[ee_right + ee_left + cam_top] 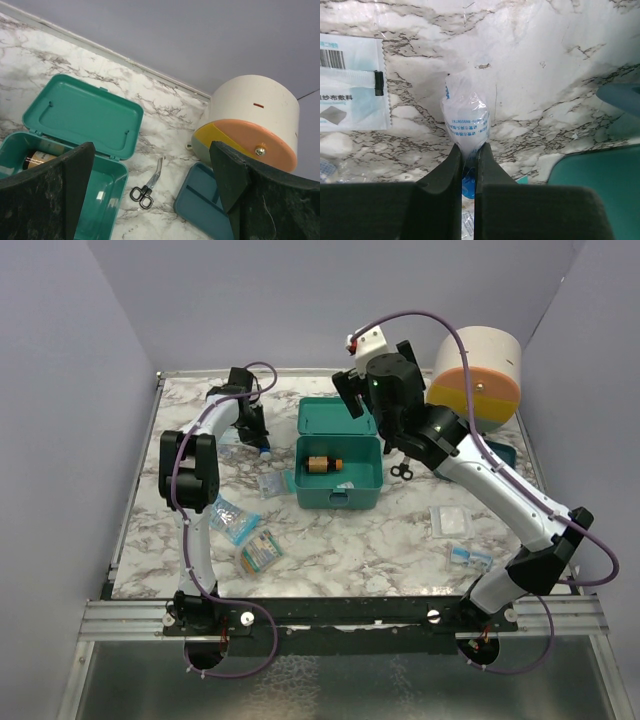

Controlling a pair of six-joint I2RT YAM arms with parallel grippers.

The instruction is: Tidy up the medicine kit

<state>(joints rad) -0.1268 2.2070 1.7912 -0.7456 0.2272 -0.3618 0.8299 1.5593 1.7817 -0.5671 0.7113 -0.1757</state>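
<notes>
A white sachet [350,82] on the marbled worktop [545,60] carries a barcode and Chinese print ending 布敷料. Blue lettering on the clear packet [466,120] is too small to read. The left gripper [468,152], jaws narrowed, pinches that packet's end, left of the medicine kit [338,475] toward the back edge. The kit lies open at mid-worktop, an amber bottle [323,464] inside. The right gripper [152,155] hangs spread wide, holding nothing, near the kit's lid.

One kit [365,495], one bottle [323,464], one scissors [401,472]
</notes>
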